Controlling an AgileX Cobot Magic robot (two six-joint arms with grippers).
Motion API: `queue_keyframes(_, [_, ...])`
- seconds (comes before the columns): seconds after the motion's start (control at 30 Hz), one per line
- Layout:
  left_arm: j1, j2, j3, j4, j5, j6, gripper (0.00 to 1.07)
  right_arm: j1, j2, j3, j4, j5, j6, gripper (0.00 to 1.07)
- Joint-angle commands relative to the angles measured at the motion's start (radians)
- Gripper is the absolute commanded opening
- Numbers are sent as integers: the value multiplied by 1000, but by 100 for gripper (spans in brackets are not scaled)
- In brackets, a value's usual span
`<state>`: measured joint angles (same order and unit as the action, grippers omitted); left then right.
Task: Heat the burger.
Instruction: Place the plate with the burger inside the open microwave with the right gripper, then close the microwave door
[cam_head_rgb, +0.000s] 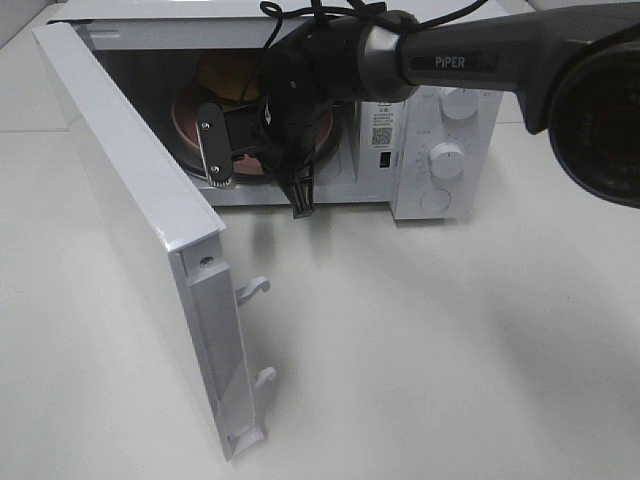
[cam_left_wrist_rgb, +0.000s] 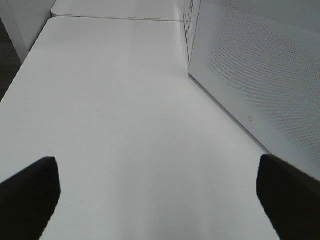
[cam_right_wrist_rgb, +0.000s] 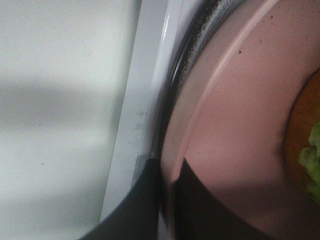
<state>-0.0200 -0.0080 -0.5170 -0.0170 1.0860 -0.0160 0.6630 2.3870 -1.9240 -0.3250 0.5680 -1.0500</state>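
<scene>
The burger (cam_head_rgb: 222, 78), with its tan-yellow bun, sits on a pinkish plate (cam_head_rgb: 190, 125) inside the open microwave (cam_head_rgb: 440, 160). My right gripper (cam_head_rgb: 262, 150) reaches into the cavity, and the arm hides much of the plate. In the right wrist view the right gripper (cam_right_wrist_rgb: 162, 200) is shut on the plate's rim (cam_right_wrist_rgb: 235, 125) at the cavity's front edge. The burger's orange edge and green lettuce (cam_right_wrist_rgb: 305, 150) show at the side of that view. My left gripper (cam_left_wrist_rgb: 157, 195) hangs open over bare table beside the microwave door, holding nothing.
The microwave door (cam_head_rgb: 150, 230) swings out wide to the left, with its latch hooks (cam_head_rgb: 255, 288) pointing into the table's middle. Its perforated panel (cam_left_wrist_rgb: 260, 75) stands close beside my left gripper. Two dials (cam_head_rgb: 447, 158) are on the microwave's right panel.
</scene>
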Motion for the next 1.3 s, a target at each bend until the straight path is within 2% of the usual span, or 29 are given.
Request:
queue_keyframes(0.03, [-7,-11,0,3,-15,-4,101,-3,-1,-14,7,-16,10,2])
queue_keyframes(0.47, [-7,-11,0,3,-15,-4,101,-3,-1,-14,22,8,11,11])
queue_keyframes(0.57, [-7,-11,0,3,-15,-4,101,-3,-1,-14,22,8,17,17])
queue_keyframes(0.63, [-7,-11,0,3,-15,-4,101,-3,-1,-14,23,8,25,26])
queue_keyframes(0.67, [-7,-11,0,3,-15,-4,101,-3,-1,-14,23,8,25,26])
queue_keyframes(0.7, [-7,-11,0,3,-15,-4,101,-3,-1,-14,27,8,25,34])
queue_keyframes(0.73, [-7,-11,0,3,-15,-4,101,-3,-1,-14,27,8,25,34])
queue_keyframes(0.77, [-7,-11,0,3,-15,-4,101,-3,-1,-14,30,9,35,41])
queue_keyframes(0.8, [-7,-11,0,3,-15,-4,101,-3,-1,-14,30,9,35,41])
queue_keyframes(0.87, [-7,-11,0,3,-15,-4,101,-3,-1,-14,30,9,66,49])
queue_keyframes(0.9, [-7,-11,0,3,-15,-4,101,-3,-1,-14,30,9,66,49])
queue_keyframes(1.03, [-7,-11,0,3,-15,-4,101,-3,-1,-14,37,9,113,62])
queue_keyframes(1.13, [-7,-11,0,3,-15,-4,101,-3,-3,-14,46,9,130,67])
queue_keyframes(1.2, [-7,-11,0,3,-15,-4,101,-3,-11,-14,54,10,168,76])
queue_keyframes(1.3, [-7,-11,0,3,-15,-4,101,-3,-12,-14,54,15,176,77])
